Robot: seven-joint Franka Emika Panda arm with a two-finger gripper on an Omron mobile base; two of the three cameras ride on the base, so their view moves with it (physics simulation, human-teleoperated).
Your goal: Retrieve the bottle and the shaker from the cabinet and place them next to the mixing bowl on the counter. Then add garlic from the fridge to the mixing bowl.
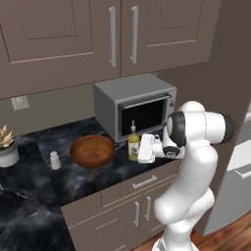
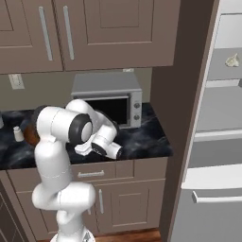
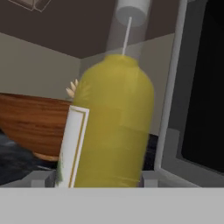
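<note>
Bottle (image 1: 133, 146) being seen upright on worktop (image 1: 29, 196), just right of mixing bowl (image 1: 92, 151), in front of microwave (image 1: 135, 105). Pincer (image 1: 141, 148) being held level at bottle, fingers flanking its base in hand view; grip or gap cannot be told. Shaker (image 1: 55, 160) being left standing just left of bowl. Cabinet (image 1: 73, 34) doors being kept closed above bowl.

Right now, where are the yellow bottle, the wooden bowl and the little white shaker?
yellow bottle (image 1: 133, 146): left base view, on its body.
wooden mixing bowl (image 1: 92, 150): left base view, on its inner hollow.
shaker (image 1: 55, 160): left base view, on its side.
</note>
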